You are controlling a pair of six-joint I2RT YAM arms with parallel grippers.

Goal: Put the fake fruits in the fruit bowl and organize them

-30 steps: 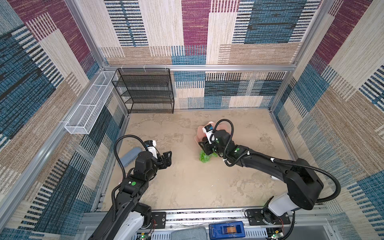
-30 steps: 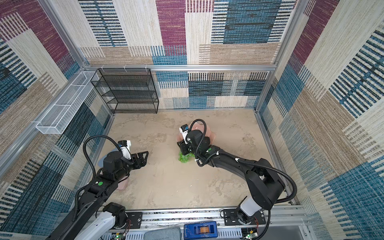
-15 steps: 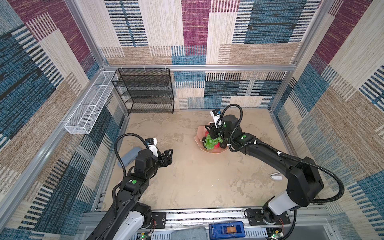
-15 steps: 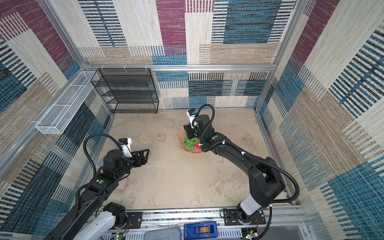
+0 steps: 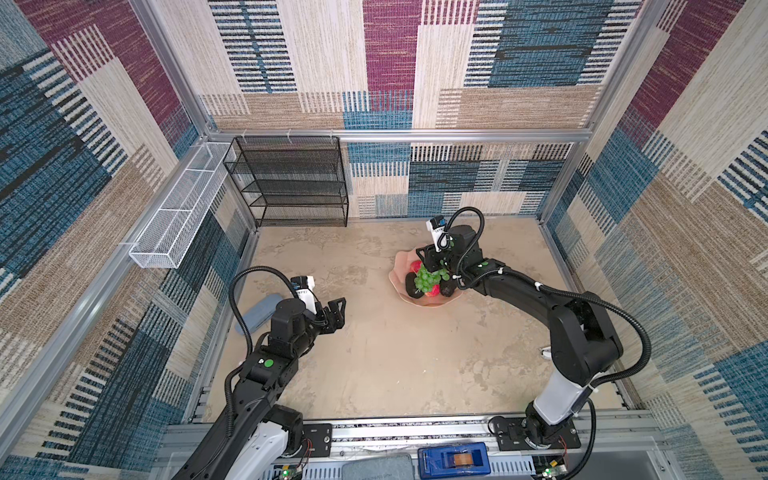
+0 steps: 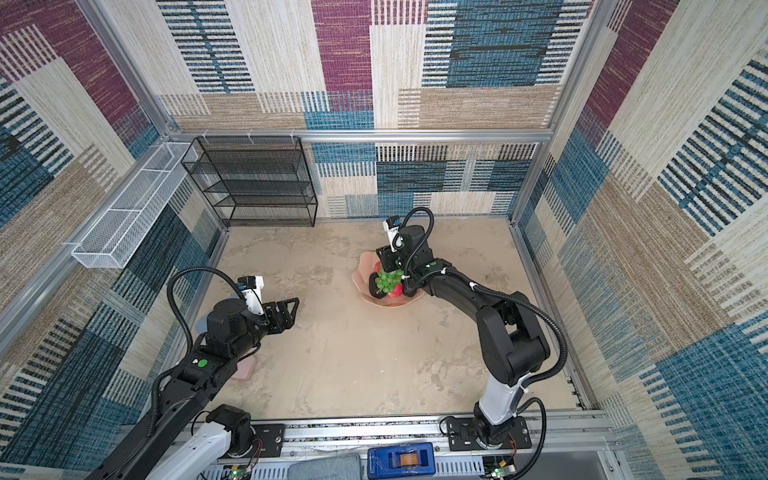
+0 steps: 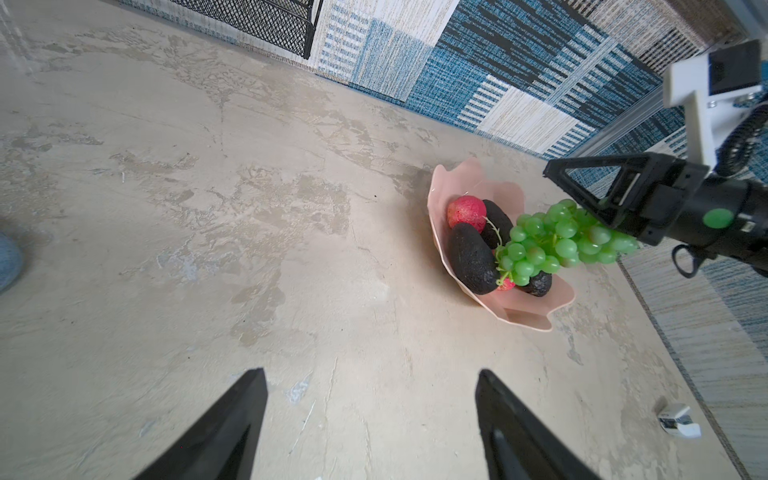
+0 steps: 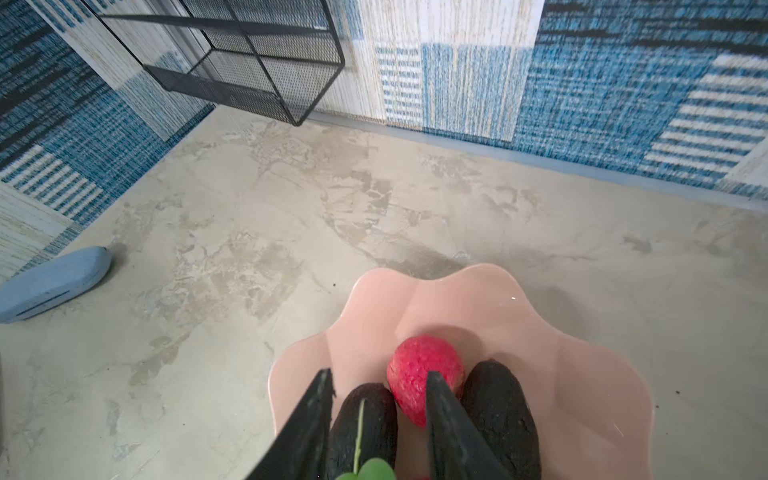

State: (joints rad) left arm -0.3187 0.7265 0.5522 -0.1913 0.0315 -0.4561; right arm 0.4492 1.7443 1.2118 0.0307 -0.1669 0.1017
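Note:
The pale pink scalloped fruit bowl (image 5: 398, 262) (image 6: 362, 266) (image 7: 524, 316) (image 8: 582, 374) sits right of centre. In it lie three dark avocados, the nearest (image 7: 471, 257) (image 8: 498, 407), and two red fruits (image 7: 466, 212) (image 8: 419, 374). A bunch of green grapes (image 5: 430, 279) (image 6: 388, 280) (image 7: 552, 245) (image 8: 374, 471) hangs just above these fruits, with my right gripper (image 5: 429, 266) (image 7: 590, 212) (image 8: 379, 374) shut on its upper end. My left gripper (image 5: 338, 309) (image 6: 291, 309) (image 7: 370, 372) stands open and empty over bare table, well left of the bowl.
A black wire shelf (image 5: 291, 183) stands at the back wall, and a white wire basket (image 5: 178, 208) hangs on the left wall. A grey-blue case (image 5: 259, 311) (image 8: 54, 282) lies beside my left arm, with a pink case (image 6: 243, 370) partly under it. A small white object (image 7: 677, 419) lies at the right.
My right gripper has carried the grapes from the air in front of the bowl back, over the fruits in the bowl. The left arm has barely shifted.

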